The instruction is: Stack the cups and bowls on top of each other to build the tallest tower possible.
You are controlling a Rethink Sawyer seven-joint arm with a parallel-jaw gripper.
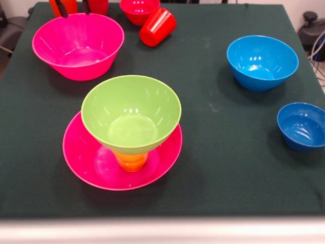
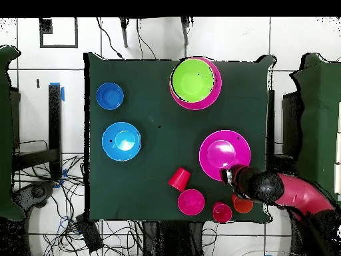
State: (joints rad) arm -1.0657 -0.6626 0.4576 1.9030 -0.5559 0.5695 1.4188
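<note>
Overhead view: the gripper [image 2: 228,176] hovers near the pedestal edge at the loose pink bowl's [image 2: 224,153] rim; whether it's spread, I cannot tell. The tower [image 1: 131,133] wants the orange cup [image 2: 243,204] next, lowered dead centre into the green bowl [image 1: 131,113].

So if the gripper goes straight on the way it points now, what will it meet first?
The gripper points into the free pink bowl, so it would probably meet that bowl's rim or inside first. Its height above the bowl is unclear.
</note>
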